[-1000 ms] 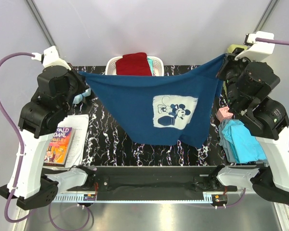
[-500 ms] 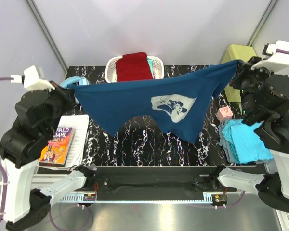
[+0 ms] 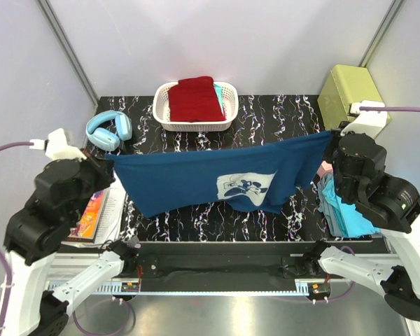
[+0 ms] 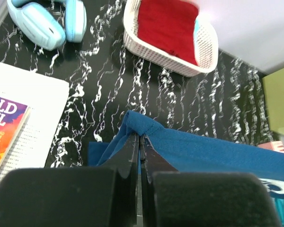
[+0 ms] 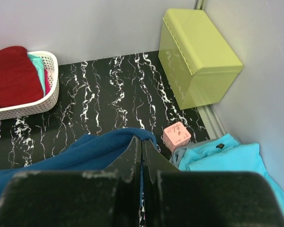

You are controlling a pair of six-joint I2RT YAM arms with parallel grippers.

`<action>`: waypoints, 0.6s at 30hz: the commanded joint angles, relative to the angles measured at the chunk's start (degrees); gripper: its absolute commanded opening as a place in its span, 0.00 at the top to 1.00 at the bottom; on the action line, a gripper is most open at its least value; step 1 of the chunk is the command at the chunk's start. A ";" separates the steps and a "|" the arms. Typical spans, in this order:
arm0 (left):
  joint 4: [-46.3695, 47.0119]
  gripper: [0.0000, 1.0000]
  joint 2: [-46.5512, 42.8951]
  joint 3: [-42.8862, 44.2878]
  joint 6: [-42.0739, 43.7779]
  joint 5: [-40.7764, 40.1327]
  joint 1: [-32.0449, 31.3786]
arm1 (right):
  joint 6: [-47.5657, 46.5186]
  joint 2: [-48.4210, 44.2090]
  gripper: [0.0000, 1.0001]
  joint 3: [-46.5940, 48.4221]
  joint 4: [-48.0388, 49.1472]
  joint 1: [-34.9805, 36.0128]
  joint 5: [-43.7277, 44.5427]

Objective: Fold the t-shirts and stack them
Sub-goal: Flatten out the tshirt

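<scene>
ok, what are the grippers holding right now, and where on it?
Both hold the navy t-shirt. The left gripper pinches a hemmed corner at one end and the right gripper pinches the opposite end, so the shirt hangs spread between them.

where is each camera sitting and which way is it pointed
Top external: above and behind the arm bases, looking down at the table; both arms show, stretching the navy t-shirt between them.
Left wrist: on the left arm, looking forward and down past the shut left gripper at headphones.
Right wrist: on the right arm, past the shut right gripper at the green box and turquoise t-shirts.
Shared: both wrist views show the white basket with the dark red t-shirt.
</scene>
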 commanded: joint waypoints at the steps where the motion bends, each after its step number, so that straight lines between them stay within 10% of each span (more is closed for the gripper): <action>1: -0.69 1.00 -1.61 5.45 1.38 -4.06 0.15 | 4.93 -1.67 1.00 0.75 -3.77 0.14 5.08; 18: -3.86 1.00 -7.94 -16.95 -3.10 3.32 -0.03 | 27.62 -5.18 1.00 -20.79 -16.00 0.67 -5.82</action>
